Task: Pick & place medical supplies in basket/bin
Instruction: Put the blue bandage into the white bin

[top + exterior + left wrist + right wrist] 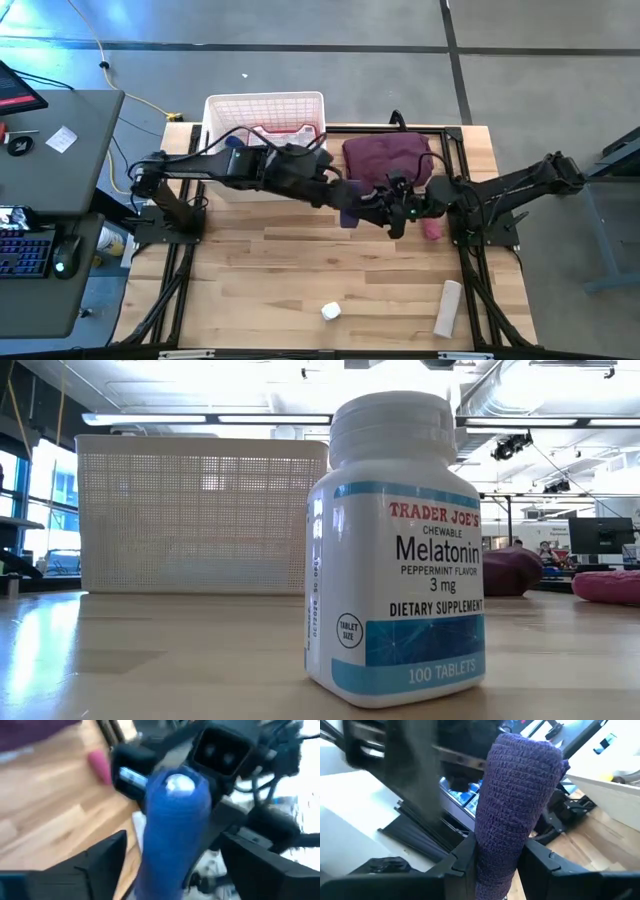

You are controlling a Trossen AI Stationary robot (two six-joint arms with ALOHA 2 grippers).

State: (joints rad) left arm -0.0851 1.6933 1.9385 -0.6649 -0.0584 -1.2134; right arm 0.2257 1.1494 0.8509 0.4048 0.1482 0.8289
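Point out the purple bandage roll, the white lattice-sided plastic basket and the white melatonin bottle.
purple bandage roll (517, 795), right wrist view, its woven side.
white lattice-sided plastic basket (190, 520), low view, its perforated front wall.
white melatonin bottle (395, 435), low view, its cap.

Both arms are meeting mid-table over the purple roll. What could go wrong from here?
1. The right gripper clamps the purple roll while the left gripper stands open around it; releasing early would likely drop it onto the table.
2. The pink cylinder lies close by the meeting grippers and could get knocked.
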